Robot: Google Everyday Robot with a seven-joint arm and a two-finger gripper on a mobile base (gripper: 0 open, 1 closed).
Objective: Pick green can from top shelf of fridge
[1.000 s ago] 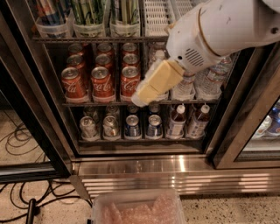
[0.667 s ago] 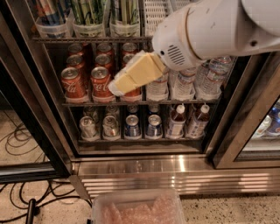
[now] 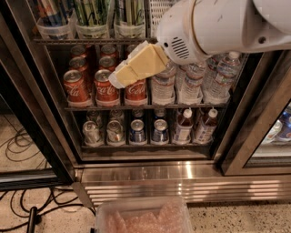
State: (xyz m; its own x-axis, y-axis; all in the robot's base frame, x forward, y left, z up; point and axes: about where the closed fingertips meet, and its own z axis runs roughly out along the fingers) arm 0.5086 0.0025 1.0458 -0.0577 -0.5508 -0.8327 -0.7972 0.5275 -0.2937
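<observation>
Gripper [image 3: 117,80] hung before red cans [image 3: 105,88] (open or closed: couldn't tell); green can [image 3: 91,12] sat up-left of it, on top shelf [image 3: 54,41].

Speckled floor [image 3: 236,218], black cables [image 3: 54,211] lower left, perhaps a plastic tub [image 3: 141,201] below.

Speckled floor [image 3: 236,219] bears black cables [image 3: 32,217], perhaps a plastic tub [image 3: 136,203]; gripper [image 3: 116,79] fronts red cans [image 3: 105,86].
</observation>
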